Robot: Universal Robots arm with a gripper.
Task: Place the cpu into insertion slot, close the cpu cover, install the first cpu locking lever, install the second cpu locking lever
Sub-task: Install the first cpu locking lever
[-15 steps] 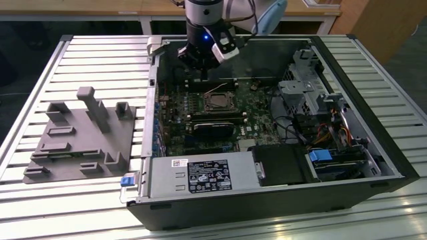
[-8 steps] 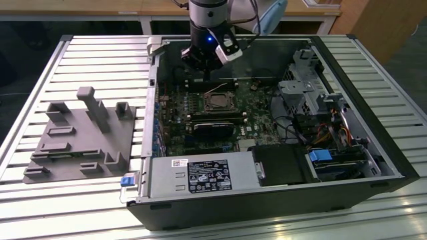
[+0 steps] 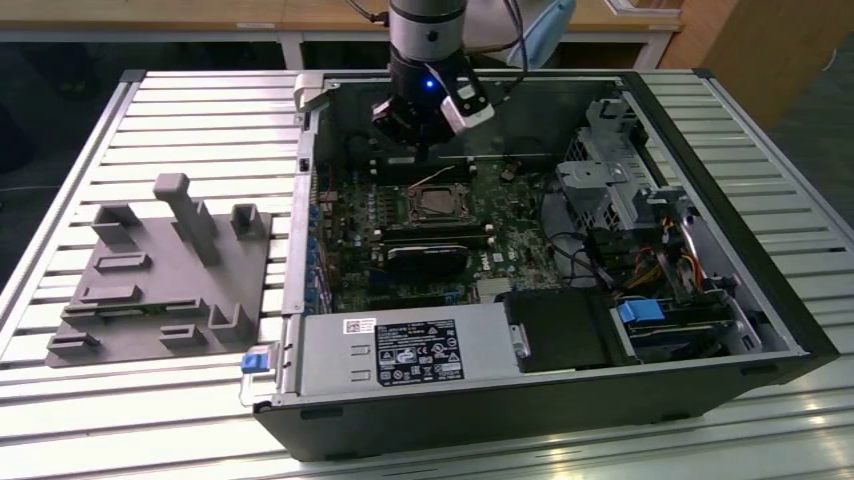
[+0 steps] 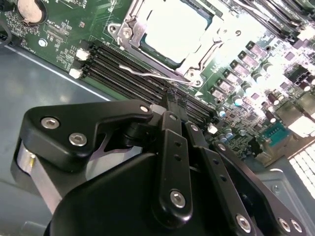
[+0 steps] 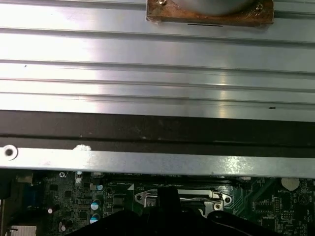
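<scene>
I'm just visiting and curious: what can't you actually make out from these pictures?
- Gripper fingers: in the second wrist view its own black body covers their tips.
- Chip: glare washes out its face; the frame's top edge cuts it off.
- Socket: in the first wrist view, the gripper hides its middle.
- Cover: too small in the exterior view.

A ribbed metal table [image 3: 80,400] stands before wooden furniture [image 3: 761,50] under bright light.

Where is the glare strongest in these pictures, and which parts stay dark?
In the second wrist view the cpu is washed out nearly white, while the gripper stays dark in front. In the first wrist view the ribbed table shines brightly. The exterior view is evenly lit.
</scene>
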